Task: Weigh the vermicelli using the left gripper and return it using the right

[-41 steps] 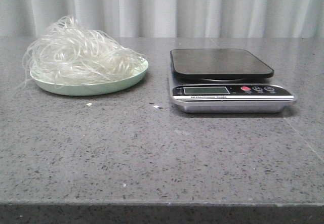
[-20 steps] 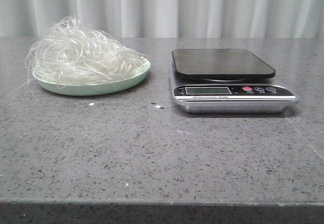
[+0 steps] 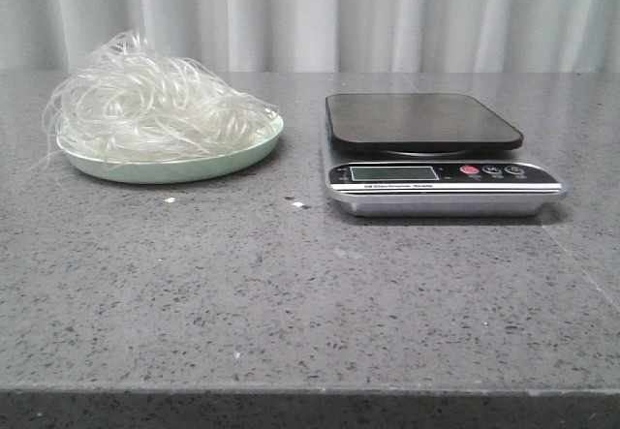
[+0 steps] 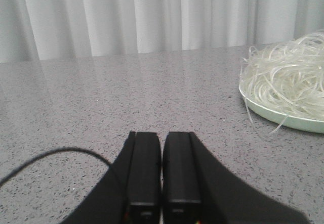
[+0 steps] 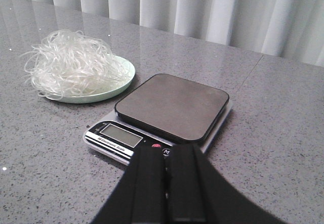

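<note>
The vermicelli [image 3: 155, 105], a fluffy nest of whitish translucent strands, lies on a pale green plate [image 3: 223, 161] at the left of the table. It also shows in the left wrist view [image 4: 288, 77] and the right wrist view [image 5: 71, 64]. A silver kitchen scale [image 3: 441, 189] with a dark empty platform [image 3: 421, 119] stands at the right; it also shows in the right wrist view [image 5: 172, 105]. My left gripper [image 4: 162, 138] is shut and empty, low over bare table, apart from the plate [image 4: 304, 124]. My right gripper [image 5: 169, 153] is shut and empty, just in front of the scale's buttons. Neither gripper shows in the front view.
The grey speckled table [image 3: 291, 293] runs to a front edge near the bottom of the front view. A white curtain [image 3: 387, 13] hangs behind. A few small white crumbs [image 3: 170, 199] lie in front of the plate. A black cable [image 4: 50, 155] curves beside the left fingers.
The front view shifted slightly and came back; the vermicelli, plate and scale stay in place. No gripper enters the front view.
</note>
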